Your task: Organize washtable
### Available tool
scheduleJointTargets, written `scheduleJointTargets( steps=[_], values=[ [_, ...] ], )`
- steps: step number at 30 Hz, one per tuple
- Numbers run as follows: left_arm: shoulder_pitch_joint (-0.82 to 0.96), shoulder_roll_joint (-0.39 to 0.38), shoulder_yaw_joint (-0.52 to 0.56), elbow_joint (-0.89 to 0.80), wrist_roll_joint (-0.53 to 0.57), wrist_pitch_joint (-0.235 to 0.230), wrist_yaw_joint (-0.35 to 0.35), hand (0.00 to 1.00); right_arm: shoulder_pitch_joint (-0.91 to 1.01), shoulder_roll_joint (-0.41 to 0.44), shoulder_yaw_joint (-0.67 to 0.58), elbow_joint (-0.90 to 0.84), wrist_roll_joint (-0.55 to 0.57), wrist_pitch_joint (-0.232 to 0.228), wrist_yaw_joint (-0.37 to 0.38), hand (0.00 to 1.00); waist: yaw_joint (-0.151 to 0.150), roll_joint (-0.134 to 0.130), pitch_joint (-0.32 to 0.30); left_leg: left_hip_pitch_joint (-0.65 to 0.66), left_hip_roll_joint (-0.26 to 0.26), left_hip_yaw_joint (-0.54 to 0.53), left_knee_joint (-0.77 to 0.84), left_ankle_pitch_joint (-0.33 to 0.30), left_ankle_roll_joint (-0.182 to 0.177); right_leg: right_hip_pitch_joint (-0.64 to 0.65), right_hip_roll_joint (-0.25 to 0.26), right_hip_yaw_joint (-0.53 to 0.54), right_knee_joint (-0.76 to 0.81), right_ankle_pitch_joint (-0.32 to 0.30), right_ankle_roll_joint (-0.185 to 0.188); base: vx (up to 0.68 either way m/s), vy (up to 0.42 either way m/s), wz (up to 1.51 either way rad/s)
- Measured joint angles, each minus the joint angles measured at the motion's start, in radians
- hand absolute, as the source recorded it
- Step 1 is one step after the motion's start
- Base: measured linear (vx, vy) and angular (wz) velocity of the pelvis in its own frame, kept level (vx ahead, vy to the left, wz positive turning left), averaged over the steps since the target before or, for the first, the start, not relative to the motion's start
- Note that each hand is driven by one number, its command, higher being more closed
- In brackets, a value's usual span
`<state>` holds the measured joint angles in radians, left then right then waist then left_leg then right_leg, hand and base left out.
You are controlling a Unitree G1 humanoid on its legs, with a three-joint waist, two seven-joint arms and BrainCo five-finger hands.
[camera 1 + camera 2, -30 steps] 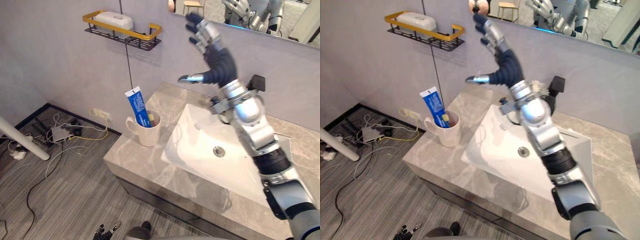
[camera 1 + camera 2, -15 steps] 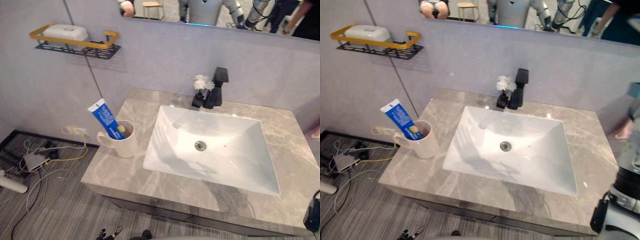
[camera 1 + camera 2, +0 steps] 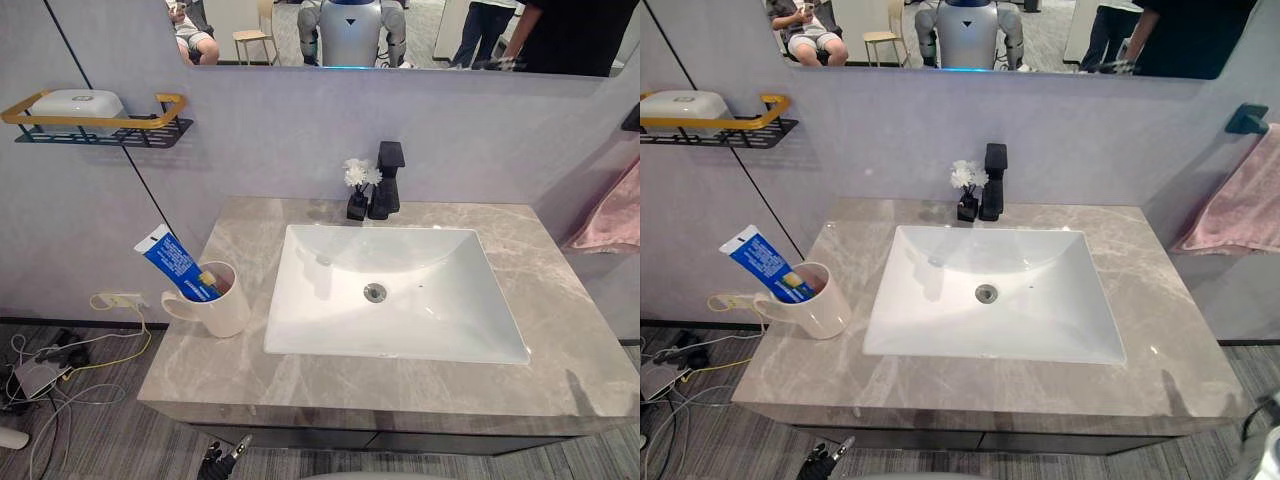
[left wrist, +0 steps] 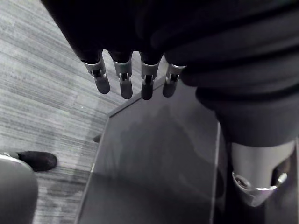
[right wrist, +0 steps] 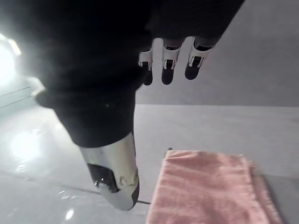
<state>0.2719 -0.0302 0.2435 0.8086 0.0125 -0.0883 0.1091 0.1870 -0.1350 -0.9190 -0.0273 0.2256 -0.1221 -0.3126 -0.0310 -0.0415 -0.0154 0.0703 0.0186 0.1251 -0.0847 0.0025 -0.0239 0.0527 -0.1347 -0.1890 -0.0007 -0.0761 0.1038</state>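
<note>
near the left edge of the surface [image 3: 570,340]: mug [image 3: 225,312] with toothpaste tube [image 3: 172,262] leaning inside, beside sink [image 3: 300,325]. at the back edge: tap [image 3: 385,180] and flower vase [image 3: 356,192] side by side. left robot hand [image 4: 124,81] and right robot hand [image 5: 166,65]: fingers straight, gripping nothing; pink towel [image 5: 205,191] past the right one.
</note>
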Motion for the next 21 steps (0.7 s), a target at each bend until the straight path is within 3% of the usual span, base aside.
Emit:
scheduleJointTargets(
  steps=[6,10,17,21],
  values=[
    [-0.016,-0.011,-0.008,-0.004,-0.006,0.02,0.008,0.0,0.086,0.139,0.027,0.083,0.025,0.02,-0.017,0.0,0.021,0.002,-0.001,0.014,0.013,0.023,0.008,-0.013,-0.006,-0.018,0.0,-0.003,0.056,-0.025,0.004,0.0,-0.009,-0.08],
    [-0.017,-0.015,-0.008,-0.003,-0.024,0.026,0.025,0.0,0.096,0.163,0.026,0.176,0.043,0.041,-0.017,0.0,0.025,0.005,-0.001,0.017,0.016,0.028,0.018,-0.022,-0.009,-0.019,-0.001,-0.002,0.073,-0.038,0.007,0.01,-0.004,-0.01],
    [-0.028,-0.019,-0.005,0.01,-0.049,0.031,0.048,0.0,0.112,0.187,-0.006,0.327,0.1,0.036,-0.015,0.0,0.045,0.007,0.001,0.031,0.018,0.044,0.017,-0.028,-0.012,-0.011,-0.002,0.002,0.084,-0.043,0.014,0.01,0.0,-0.02],
    [-0.038,-0.02,-0.001,0.032,-0.062,0.035,0.05,0.0,0.108,0.209,0.078,0.534,0.126,0.046,0.019,0.0,0.046,0.018,0.008,0.045,0.02,0.059,0.015,-0.03,-0.015,-0.005,0.0,0.015,0.084,-0.042,0.013,-0.02,0.002,-0.08]
  ],
)
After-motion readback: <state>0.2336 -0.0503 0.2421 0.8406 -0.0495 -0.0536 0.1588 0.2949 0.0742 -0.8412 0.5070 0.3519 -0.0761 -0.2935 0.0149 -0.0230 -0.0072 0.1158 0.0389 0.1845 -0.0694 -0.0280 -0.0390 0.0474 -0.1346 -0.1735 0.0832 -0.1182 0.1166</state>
